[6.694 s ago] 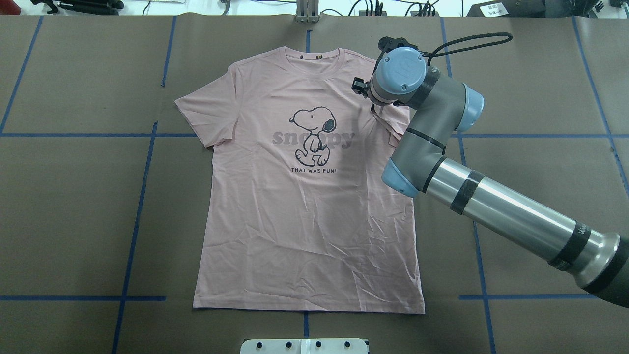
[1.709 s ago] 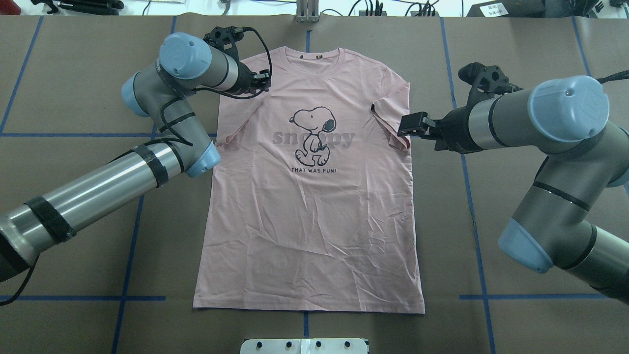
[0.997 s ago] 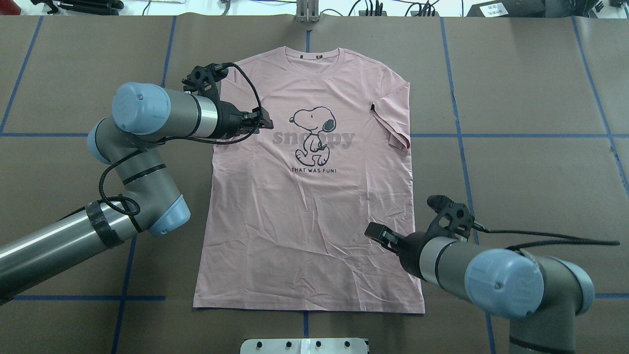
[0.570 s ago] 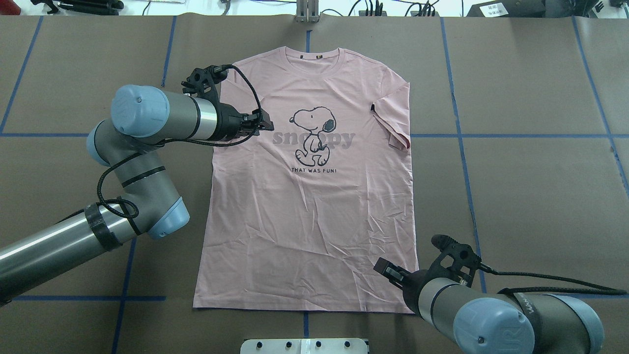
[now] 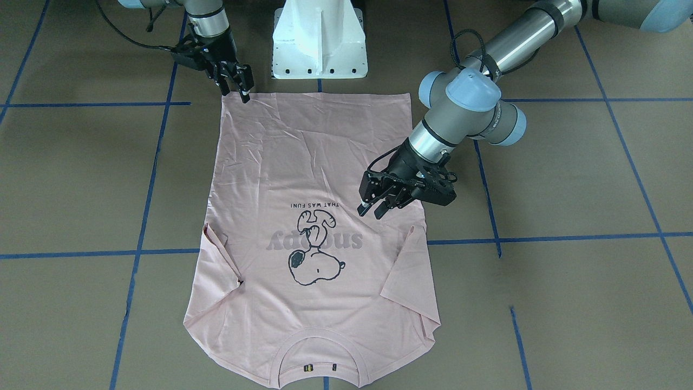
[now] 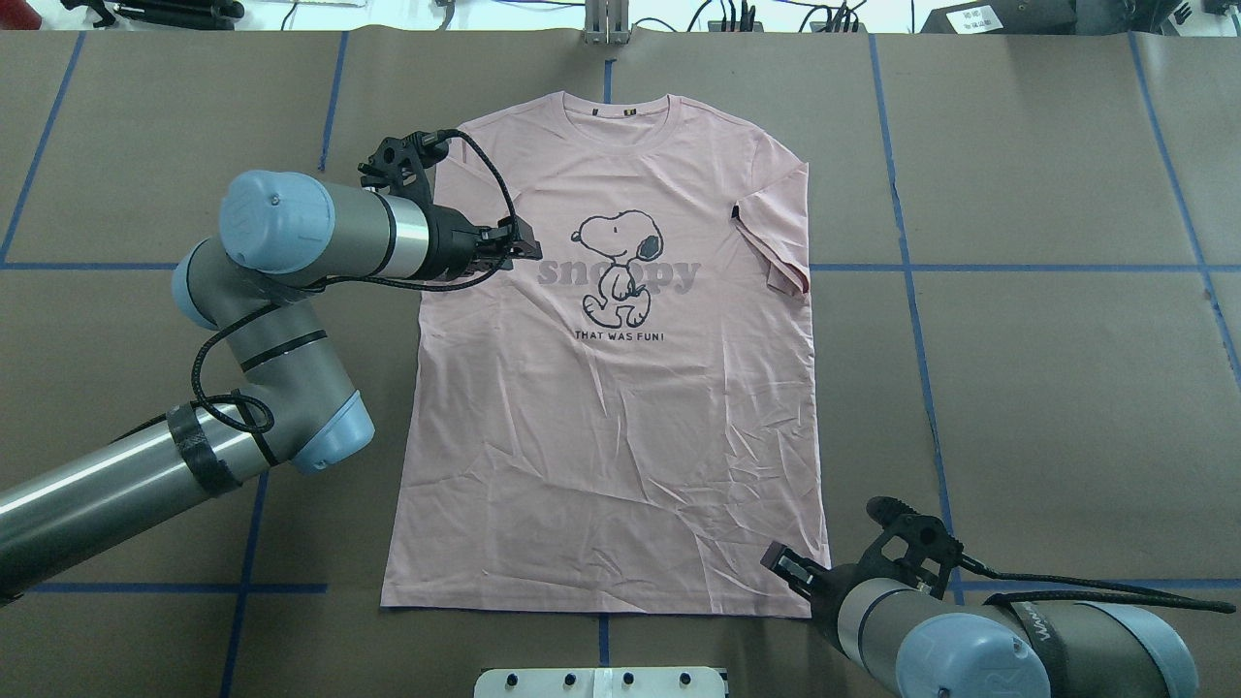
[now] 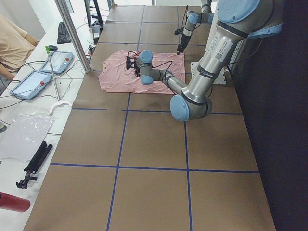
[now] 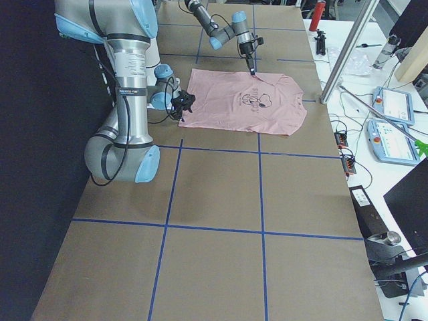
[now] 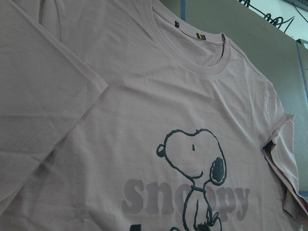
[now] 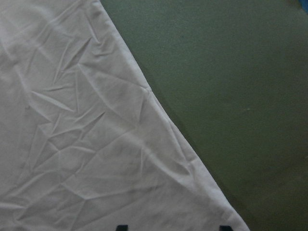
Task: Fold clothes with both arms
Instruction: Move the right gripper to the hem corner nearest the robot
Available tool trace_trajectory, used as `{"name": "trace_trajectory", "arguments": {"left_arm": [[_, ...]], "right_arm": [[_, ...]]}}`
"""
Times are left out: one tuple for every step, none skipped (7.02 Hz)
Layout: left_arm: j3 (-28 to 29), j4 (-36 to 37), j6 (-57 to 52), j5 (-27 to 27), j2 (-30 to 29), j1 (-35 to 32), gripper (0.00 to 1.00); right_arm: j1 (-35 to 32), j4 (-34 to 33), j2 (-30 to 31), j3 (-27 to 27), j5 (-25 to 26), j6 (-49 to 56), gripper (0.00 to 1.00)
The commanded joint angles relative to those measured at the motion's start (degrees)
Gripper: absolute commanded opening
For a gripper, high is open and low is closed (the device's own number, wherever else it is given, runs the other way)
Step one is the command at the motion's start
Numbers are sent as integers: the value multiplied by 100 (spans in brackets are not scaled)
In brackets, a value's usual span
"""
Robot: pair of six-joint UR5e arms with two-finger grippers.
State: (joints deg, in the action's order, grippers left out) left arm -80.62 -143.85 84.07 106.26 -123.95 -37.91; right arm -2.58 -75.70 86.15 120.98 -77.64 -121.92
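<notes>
You are looking at a pale pink short-sleeved T-shirt with a black-outlined cartoon dog print (image 6: 620, 436). It is lying flat and print-up on the brown paper-covered table crossed by blue tape lines (image 6: 1047, 388). Its ribbed round collar (image 9: 204, 67) is pointing away from the robot, and its hem is lying near the white pedestal base (image 5: 319, 38). The left-side sleeve (image 5: 409, 276) and the right-side sleeve (image 5: 222, 260) are both lying folded inward over the body.

The black two-finger left gripper (image 5: 371, 210) is hanging over the chest, just beside the grey lettering on the robot's left of the dog. Its fingers are standing apart with nothing between them. The tips are not touching the cloth.

The black two-finger right gripper (image 5: 242, 92) is reaching down at the hem corner on the robot's right. Its fingers are also standing apart, gripping nothing. Its wrist camera is showing the wrinkled corner against the table, with two dark fingertips spread at the bottom edge.
</notes>
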Motion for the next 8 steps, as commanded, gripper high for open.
{"name": "trace_trajectory", "arguments": {"left_arm": [[2, -29, 48, 0, 37, 3, 49], [2, -29, 48, -9, 46, 3, 49], [11, -29, 48, -9, 38, 3, 49], [11, -29, 48, -9, 38, 3, 49], [11, -29, 48, 0, 46, 3, 49], [11, -29, 48, -9, 55, 3, 49], [2, -38, 56, -9, 73, 3, 49], [11, -38, 48, -9, 90, 3, 50]], "right_arm": [[-23, -7, 24, 4, -258, -7, 61], [-6, -7, 164, -4, -269, -15, 61], [3, 2, 226, -57, -269, -94, 61], [12, -7, 244, -75, -269, -103, 62], [29, -7, 244, -75, -278, -112, 63], [47, -7, 244, -75, -269, -112, 68], [99, -7, 244, -75, -269, -112, 70], [143, -7, 244, -75, -269, -130, 68]]}}
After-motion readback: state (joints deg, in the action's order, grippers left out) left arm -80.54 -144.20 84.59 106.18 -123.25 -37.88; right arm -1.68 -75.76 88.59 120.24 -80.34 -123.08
